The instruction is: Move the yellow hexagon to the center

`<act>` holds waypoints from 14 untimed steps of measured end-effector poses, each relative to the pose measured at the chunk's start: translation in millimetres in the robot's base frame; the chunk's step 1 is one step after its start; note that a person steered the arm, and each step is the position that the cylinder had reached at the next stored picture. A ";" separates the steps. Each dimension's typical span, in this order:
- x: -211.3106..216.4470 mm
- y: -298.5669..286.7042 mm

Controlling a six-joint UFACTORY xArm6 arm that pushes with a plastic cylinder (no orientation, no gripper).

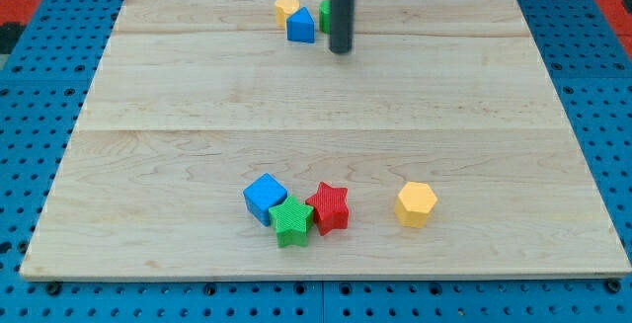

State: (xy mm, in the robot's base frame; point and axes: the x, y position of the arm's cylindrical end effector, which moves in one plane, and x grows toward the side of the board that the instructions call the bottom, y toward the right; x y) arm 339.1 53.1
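The yellow hexagon (pixel 416 203) lies near the bottom of the wooden board (pixel 148 155), right of the middle. My tip (pixel 341 50) is near the view's top, far above the hexagon. It stands just right of a blue block (pixel 300 26). A green block (pixel 325 13) shows partly behind the rod.
A small yellow block (pixel 286 8) sits at the top edge, touching the blue block. Left of the hexagon lies a cluster: a blue cube (pixel 265 198), a green star (pixel 291 221) and a red star (pixel 329 207). Blue pegboard (pixel 39 76) surrounds the board.
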 end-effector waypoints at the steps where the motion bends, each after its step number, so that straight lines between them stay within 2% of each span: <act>1: 117.9 64.7; 2: 179.5 149.3; 3: 251.1 169.3; 4: 231.8 97.3; 5: 185.3 50.7; 6: 205.6 86.3; 7: 242.8 40.9; 8: 232.3 4.1; 9: 179.3 14.7; 10: 154.4 41.9; 11: 199.7 78.7; 12: 168.9 107.0; 13: 110.2 61.0; 14: 101.4 19.8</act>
State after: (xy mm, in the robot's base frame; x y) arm 440.5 72.9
